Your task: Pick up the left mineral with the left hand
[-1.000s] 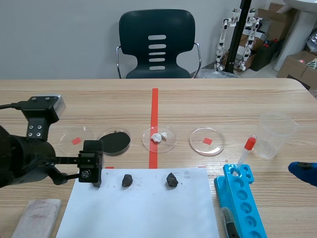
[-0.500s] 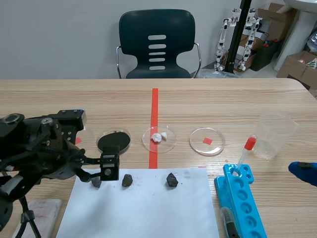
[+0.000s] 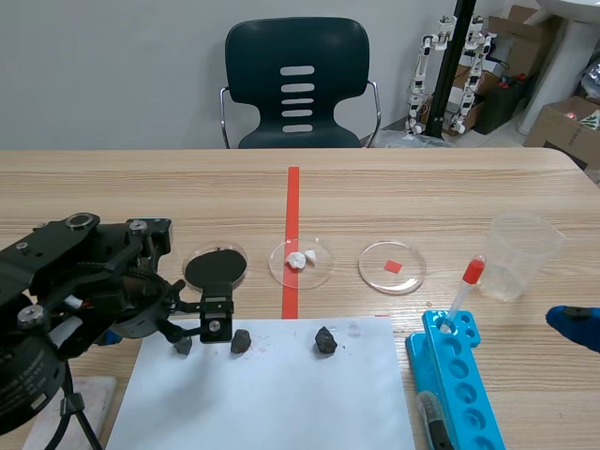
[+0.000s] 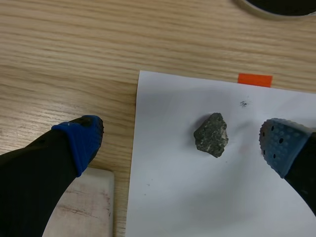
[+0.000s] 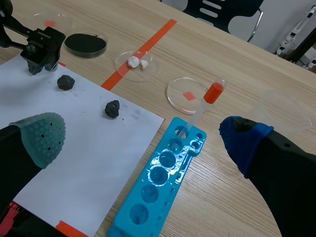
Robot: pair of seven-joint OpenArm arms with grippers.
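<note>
One second of travel has swung the left arm (image 3: pixel 75 281) over the wooden surface (image 3: pixel 422 197), from the near left edge in toward the middle. Its bulk has turned too, so the wrist now looks down onto the white paper sheet (image 3: pixel 281 394) instead of pointing sideways.

The left hand (image 4: pixel 181 143) has come along. It was at the sheet's left corner, short of the rocks, and now stands over the paper, spread wide and gripping nothing.

The left mineral (image 4: pixel 211 134), a dark speckled lump, has not shifted. It lies on the sheet between the two blue pads, nearer the right one and touching neither. The second mineral (image 3: pixel 325 339) lies further right on the sheet, apart.

The right hand (image 5: pixel 140 136) is unchanged, fingers spread and empty, near the blue rack (image 5: pixel 163 173).

The approach looks nearly finished. The left hand probably needs only a small centring shift before it closes on the stone. Squeezing while off-centre could push the stone aside.
</note>
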